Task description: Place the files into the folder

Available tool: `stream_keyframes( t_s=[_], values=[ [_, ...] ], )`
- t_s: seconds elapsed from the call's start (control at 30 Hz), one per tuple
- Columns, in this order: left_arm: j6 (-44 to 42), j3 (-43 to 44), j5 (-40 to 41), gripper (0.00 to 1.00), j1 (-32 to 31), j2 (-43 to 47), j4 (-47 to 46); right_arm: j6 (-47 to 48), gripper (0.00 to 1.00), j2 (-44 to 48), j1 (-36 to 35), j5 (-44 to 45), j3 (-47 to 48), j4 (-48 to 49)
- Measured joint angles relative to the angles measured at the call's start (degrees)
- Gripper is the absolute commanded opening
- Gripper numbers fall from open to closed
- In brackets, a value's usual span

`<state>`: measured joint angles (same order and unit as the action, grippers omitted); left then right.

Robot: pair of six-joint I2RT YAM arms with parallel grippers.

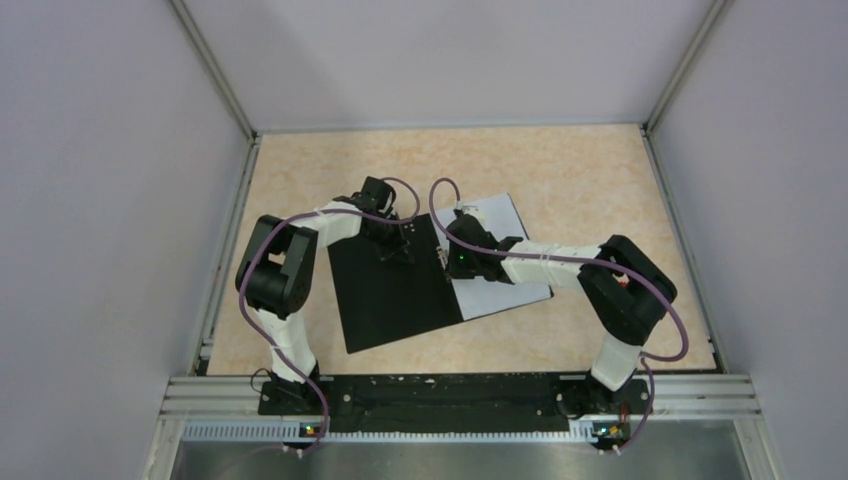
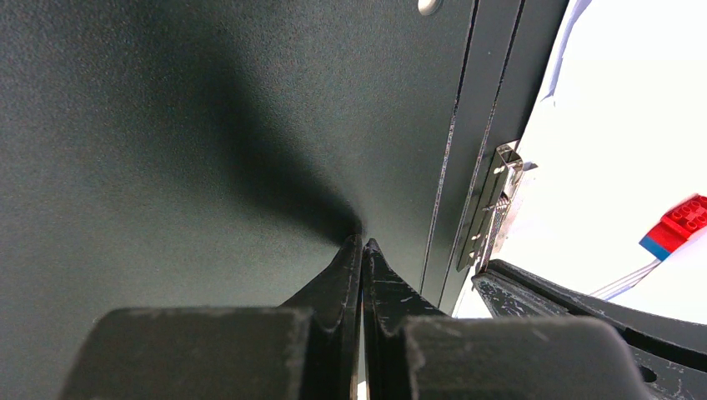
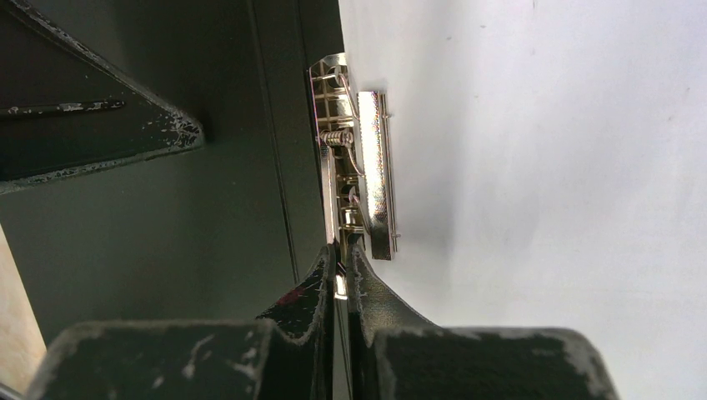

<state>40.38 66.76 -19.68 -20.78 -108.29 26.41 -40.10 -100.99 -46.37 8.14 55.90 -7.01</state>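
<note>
The folder [image 1: 395, 295] lies open on the table, black inside up. The white files [image 1: 505, 225] cover its right half, their edge under the metal spine clip [image 3: 371, 167]. My left gripper [image 1: 400, 250] is shut and empty, its tips [image 2: 363, 242] pressed on the black left cover [image 2: 167, 125]. My right gripper [image 1: 447, 257] is at the spine, its jaws [image 3: 342, 248] shut on a thin shiny tab at the near end of the clip. The clip also shows in the left wrist view [image 2: 496, 204], beside the paper [image 2: 617, 125].
A small red-and-blue wired connector sits on the right arm. The two grippers are close together over the spine; the left gripper's fingers [image 3: 100, 142] show in the right wrist view. Grey walls enclose the beige table [image 1: 560, 160].
</note>
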Motion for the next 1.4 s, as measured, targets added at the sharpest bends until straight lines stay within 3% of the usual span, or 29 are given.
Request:
stream_keyframes(
  t_s=[0.77,1.4],
  values=[
    [0.0,0.0,-0.1,0.04,0.9,-0.2,-1.4,0.1,0.0,-2.0,0.0,1.5,-0.7,4.3],
    [0.1,0.1,-0.3,0.04,0.9,-0.4,-1.6,4.9,0.0,-3.2,-3.0,4.9,3.1,0.4]
  ],
)
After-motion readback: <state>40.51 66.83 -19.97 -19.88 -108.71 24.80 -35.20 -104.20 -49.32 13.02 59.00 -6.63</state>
